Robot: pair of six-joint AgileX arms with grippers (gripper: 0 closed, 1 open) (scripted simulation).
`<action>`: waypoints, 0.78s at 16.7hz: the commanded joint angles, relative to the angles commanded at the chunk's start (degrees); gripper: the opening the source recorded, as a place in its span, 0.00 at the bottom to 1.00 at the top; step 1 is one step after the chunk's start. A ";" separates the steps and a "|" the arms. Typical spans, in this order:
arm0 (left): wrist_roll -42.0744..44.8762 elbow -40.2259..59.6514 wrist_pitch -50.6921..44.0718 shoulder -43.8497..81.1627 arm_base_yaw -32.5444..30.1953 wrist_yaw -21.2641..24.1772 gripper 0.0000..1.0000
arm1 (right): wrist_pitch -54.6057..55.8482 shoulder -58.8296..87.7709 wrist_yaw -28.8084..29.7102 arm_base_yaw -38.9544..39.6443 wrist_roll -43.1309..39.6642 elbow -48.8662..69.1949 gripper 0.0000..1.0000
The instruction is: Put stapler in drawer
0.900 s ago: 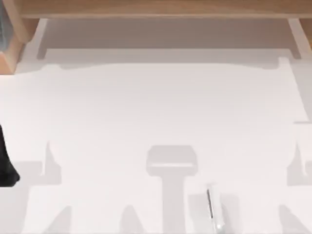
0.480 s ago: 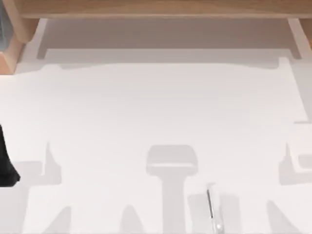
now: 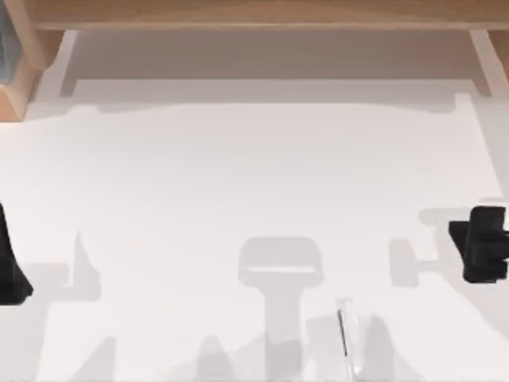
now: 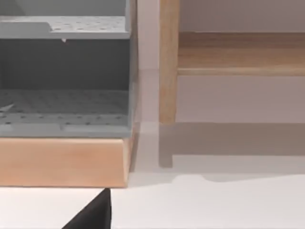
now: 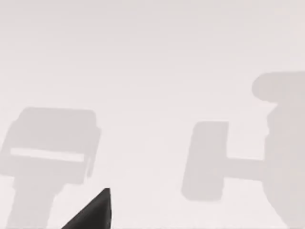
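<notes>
The stapler [image 3: 347, 337], a slim silver-grey bar with a dark strip along one side, lies lengthwise on the white table near the front edge, right of centre. My right gripper [image 3: 479, 243] is a black block at the table's right edge, well to the right of the stapler and a little farther back. My left gripper [image 3: 9, 269] sits at the left edge, far from the stapler. The drawer [image 4: 64, 81] is a grey unit in a light wooden frame in the left wrist view. Its corner [image 3: 6, 48] also appears at the back left of the top view.
A wooden shelf [image 3: 254, 14] runs along the back of the table, with an upright wooden post [image 4: 168, 62] beside the drawer unit. The white tabletop [image 3: 238, 175] between the arms carries grey shadows.
My right arm has come into the top view from the right edge and its shadow has slid leftward. The stapler and the left arm have stayed put.
</notes>
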 joint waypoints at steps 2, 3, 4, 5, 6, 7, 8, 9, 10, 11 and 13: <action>0.00 0.00 0.00 0.00 0.00 0.00 1.00 | -5.93 11.27 -0.03 5.15 4.56 7.14 1.00; 0.00 0.00 0.00 0.00 0.00 0.00 1.00 | -8.80 16.80 -0.05 7.64 6.77 10.59 1.00; 0.00 0.00 0.00 0.00 0.00 0.00 1.00 | -11.57 22.18 -0.06 10.05 8.90 13.91 1.00; 0.00 0.00 0.00 0.00 0.00 0.00 1.00 | -14.20 27.34 -0.07 12.33 10.93 17.08 1.00; 0.00 0.00 0.00 0.00 0.00 0.00 1.00 | -16.68 32.20 -0.08 14.47 12.83 20.05 1.00; 0.00 0.00 0.00 0.00 0.00 0.00 1.00 | -18.96 36.71 -0.09 16.45 14.58 22.79 1.00; 0.00 0.00 0.00 0.00 0.00 0.00 1.00 | -21.04 40.78 -0.09 18.23 16.17 25.27 1.00; 0.00 0.00 0.00 0.00 0.00 0.00 1.00 | -22.88 44.36 -0.09 19.81 17.58 27.46 1.00; 0.00 0.00 0.00 0.00 0.00 0.00 1.00 | -24.45 47.38 -0.09 21.16 18.78 29.34 1.00; 0.00 0.00 0.00 0.00 0.00 0.00 1.00 | -25.75 49.79 -0.09 22.27 19.77 30.88 1.00; 0.00 0.00 0.00 0.00 0.00 0.00 1.00 | -27.40 52.78 -0.08 23.68 21.03 32.85 1.00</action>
